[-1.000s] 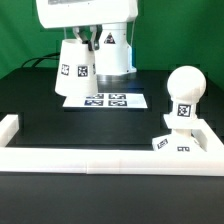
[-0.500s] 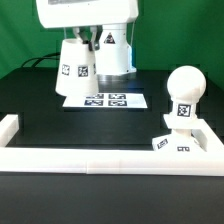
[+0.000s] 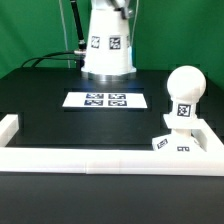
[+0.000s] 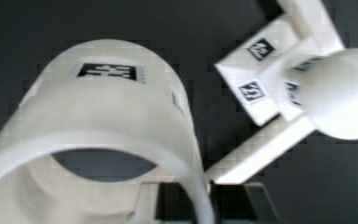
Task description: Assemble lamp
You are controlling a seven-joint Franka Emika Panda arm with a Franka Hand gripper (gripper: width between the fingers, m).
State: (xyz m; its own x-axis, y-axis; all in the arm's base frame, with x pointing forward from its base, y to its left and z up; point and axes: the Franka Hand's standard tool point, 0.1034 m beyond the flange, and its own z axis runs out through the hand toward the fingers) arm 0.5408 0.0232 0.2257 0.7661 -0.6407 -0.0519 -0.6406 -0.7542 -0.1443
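Observation:
My gripper (image 4: 208, 196) is shut on the wall of the white truncated-cone shade (image 4: 114, 120): one dark finger (image 4: 176, 200) is inside the rim and the other outside. The shade hangs in the air, and both it and the gripper are at the top of the exterior view. The round bulb (image 3: 185, 95) stands upright on its short stem at the exterior view's right. The small square base (image 3: 175, 143) stands under it, against the rail. The wrist view shows the bulb (image 4: 336, 95) and the base (image 4: 265, 65) below and to one side of the shade.
The marker board (image 3: 105, 100) lies on the black table in the middle at the back. The arm's white pedestal (image 3: 108, 50) stands behind it. The white raised border rail (image 3: 100, 160) runs along the front and up both sides.
The gripper has lifted the shade from beside the marker board. The bulb and the base have not moved.

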